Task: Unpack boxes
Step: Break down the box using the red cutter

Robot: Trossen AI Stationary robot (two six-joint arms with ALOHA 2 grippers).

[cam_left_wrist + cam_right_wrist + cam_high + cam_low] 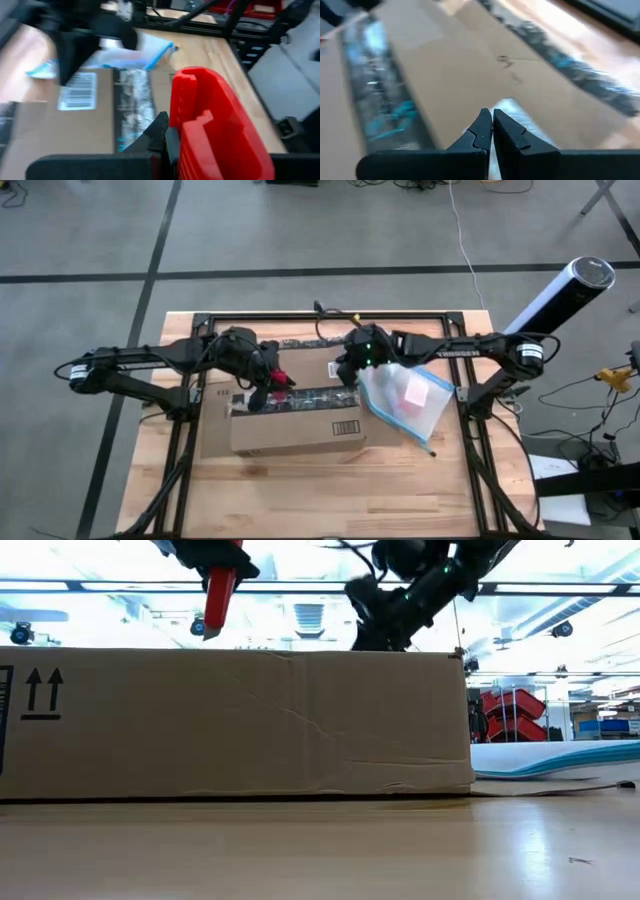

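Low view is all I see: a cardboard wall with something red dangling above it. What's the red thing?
Observer: A small red tool, clamped in the left gripper above the box.
Operator: Is the box open?
Observer: No, its top flaps lie flat under a shiny tape strip.
Operator: And the other arm?
Observer: The right gripper, shut, is over the box top, beside a clear pouch.

grey floor [300, 240], red bins [515, 712], bright ceiling
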